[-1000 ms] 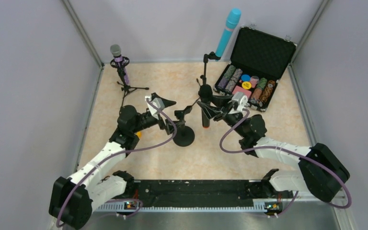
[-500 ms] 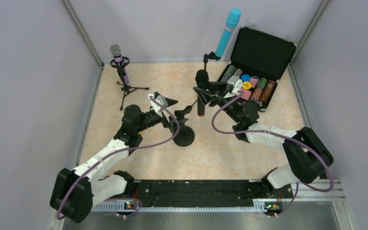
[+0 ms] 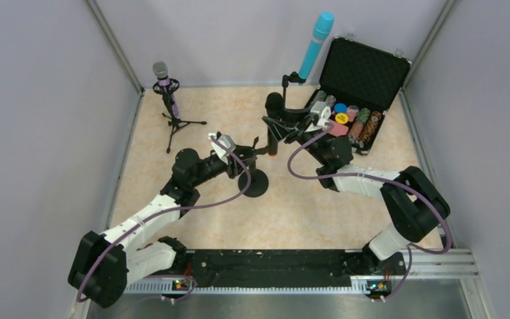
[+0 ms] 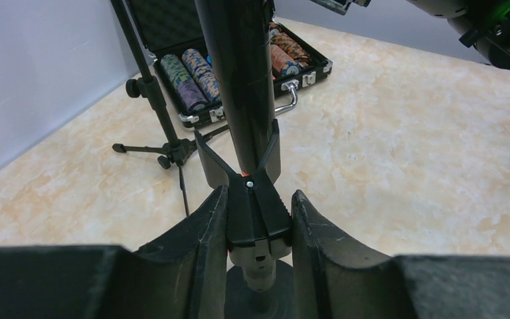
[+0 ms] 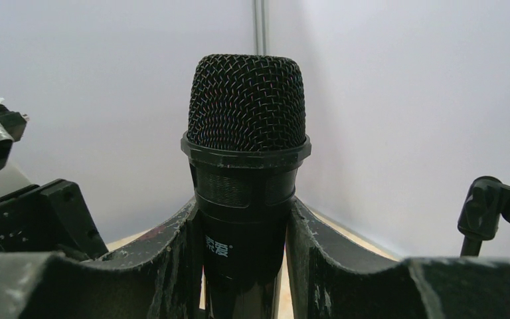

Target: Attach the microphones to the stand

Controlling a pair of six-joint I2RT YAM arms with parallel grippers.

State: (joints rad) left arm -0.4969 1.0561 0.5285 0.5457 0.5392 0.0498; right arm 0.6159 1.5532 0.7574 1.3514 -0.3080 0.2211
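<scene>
The counter (image 3: 345, 206) is carrying everything. The open black case (image 3: 365, 70) is sitting at its far right corner, with rows of poker chips (image 3: 362, 123) lying inside.

Three stands are standing well apart. The tripod stand (image 3: 176, 123) at the far left is holding the purple microphone (image 3: 165, 83) nearly upright, silver head up. The tall stand (image 3: 283, 93) near the case is carrying the blue microphone (image 3: 316, 41), its long axis leaning head-up toward the right. The round-base stand (image 3: 254, 181) is sitting mid-counter.

The right gripper (image 3: 284, 126) is gripping the black microphone (image 3: 274, 119) around its upper barrel. Its fingers (image 5: 172, 266) are pressing on both sides just below the mesh head. The long axis is running close to upright – mesh head up, orange end down toward the counter.

The left gripper (image 4: 255, 199) is reaching in from the left, its fingers (image 4: 206, 232) pinching the rear of the stand's clip (image 4: 252, 206). The clip's two front prongs are standing spread – the black barrel is sitting just beyond their tips, off to the right of the round base.
</scene>
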